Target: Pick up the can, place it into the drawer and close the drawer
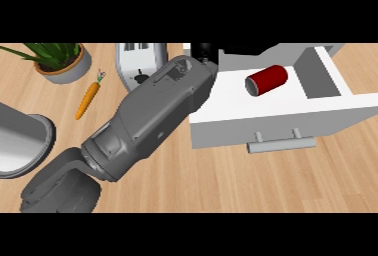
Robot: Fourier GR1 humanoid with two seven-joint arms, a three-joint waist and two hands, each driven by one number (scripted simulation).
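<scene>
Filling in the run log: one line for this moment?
can: lying in open drawer | left hand: above drawer's back, fingers hidden | drawer: not closed

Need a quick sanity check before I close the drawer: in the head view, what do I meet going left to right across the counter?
Grey pot → potted plant → carrot → toaster → red can lying inside the open white drawer, its handle facing the view's lower edge.
</scene>
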